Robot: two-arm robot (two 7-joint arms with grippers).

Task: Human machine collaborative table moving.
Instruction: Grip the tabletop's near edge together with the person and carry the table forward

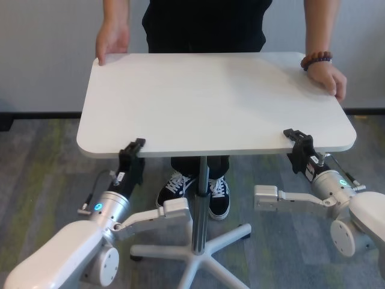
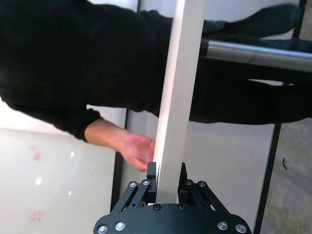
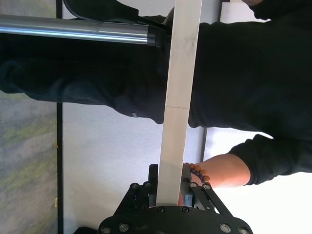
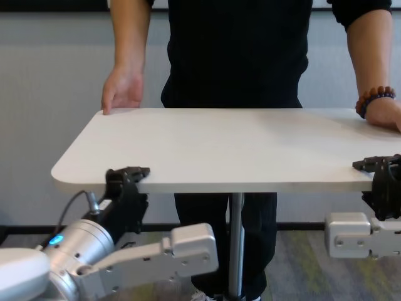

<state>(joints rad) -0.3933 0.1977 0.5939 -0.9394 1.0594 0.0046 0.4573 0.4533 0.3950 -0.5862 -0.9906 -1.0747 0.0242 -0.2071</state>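
Observation:
The white table [image 1: 210, 99] stands on a slim metal pole [image 1: 202, 198] in front of me. My left gripper [image 1: 133, 149] is shut on the tabletop's near edge at the left, and my right gripper [image 1: 298, 140] is shut on the near edge at the right. Both wrist views show the thin board edge [image 2: 170, 146] [image 3: 174, 146] clamped between the fingers of the left gripper [image 2: 167, 181] and the right gripper [image 3: 169, 183]. The human [image 1: 204, 24], in a black shirt, stands at the far side with one hand [image 1: 111, 42] on the far left corner and the braceleted hand [image 1: 328, 75] on the far right edge.
The table's white star-shaped base [image 1: 198, 253] rests on grey-green carpet between my arms. The human's black sneakers [image 1: 195, 192] stand just behind the pole. A pale wall [image 1: 48, 54] with a dark skirting runs behind the human.

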